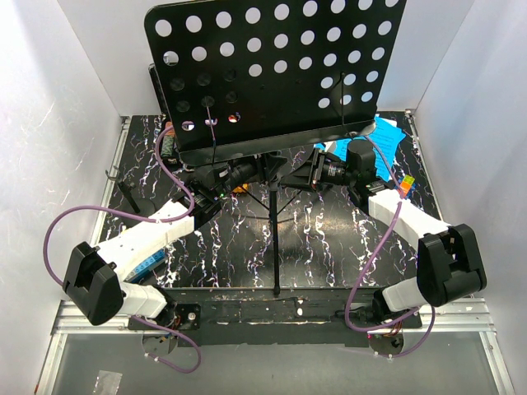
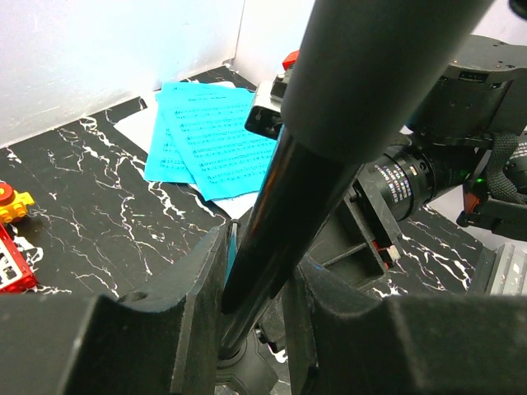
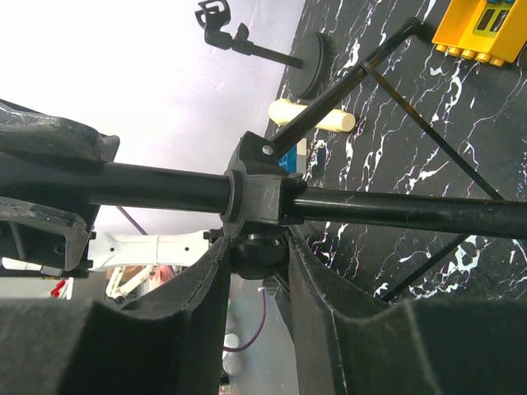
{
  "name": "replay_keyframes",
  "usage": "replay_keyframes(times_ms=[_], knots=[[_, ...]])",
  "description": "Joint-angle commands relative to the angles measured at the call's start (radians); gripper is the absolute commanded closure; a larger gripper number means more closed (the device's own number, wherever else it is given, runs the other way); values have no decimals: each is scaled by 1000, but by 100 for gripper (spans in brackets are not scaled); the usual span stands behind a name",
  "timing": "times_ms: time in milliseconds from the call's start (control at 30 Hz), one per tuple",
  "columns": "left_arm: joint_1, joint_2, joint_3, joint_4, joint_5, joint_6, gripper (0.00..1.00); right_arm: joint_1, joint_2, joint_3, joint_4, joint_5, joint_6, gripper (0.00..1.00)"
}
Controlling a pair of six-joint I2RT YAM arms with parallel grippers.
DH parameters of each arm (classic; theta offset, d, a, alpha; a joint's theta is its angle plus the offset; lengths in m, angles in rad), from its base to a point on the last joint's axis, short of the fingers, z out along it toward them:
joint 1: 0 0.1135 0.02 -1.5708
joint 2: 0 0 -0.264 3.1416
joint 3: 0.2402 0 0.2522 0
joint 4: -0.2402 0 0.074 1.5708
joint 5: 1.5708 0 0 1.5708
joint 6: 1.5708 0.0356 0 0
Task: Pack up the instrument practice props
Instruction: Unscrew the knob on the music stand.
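Music stand (image 1: 272, 74) nr blue pages (image 2: 210, 136), mic (image 3: 313, 115)

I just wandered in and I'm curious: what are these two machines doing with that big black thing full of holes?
Both arms are working on the black music stand, which stands upright on the table. The left tool is clamped on its pole. The right tool sits around a collar on that pole, but its grip is unclear. The blue sheet-music pages, cream microphone and small mic stand are out on the table, not yet packed.
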Motion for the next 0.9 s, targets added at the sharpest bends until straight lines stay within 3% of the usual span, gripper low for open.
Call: replay_keyframes(times_ms=[0, 367, 633, 733, 833, 867], knots=[[3, -23, 44, -10, -11, -124, 100, 14, 20, 10, 32, -32, 14, 61], [1, -20, 58, -18, -14, -109, 100, 14, 23, -27, 121, -75, 94, 55], [1, -18, 49, -8, -8, -121, 100, 13, 25, -28, 132, -52, 95, 66], [3, -23, 46, -10, -8, -121, 100, 13, 25, -23, 135, -34, 97, 74], [3, -26, 44, -11, -3, -121, 100, 13, 22, -4, 104, -11, 66, 98], [3, -28, 43, -11, -2, -123, 100, 13, 16, 10, 63, 9, 31, 99]])
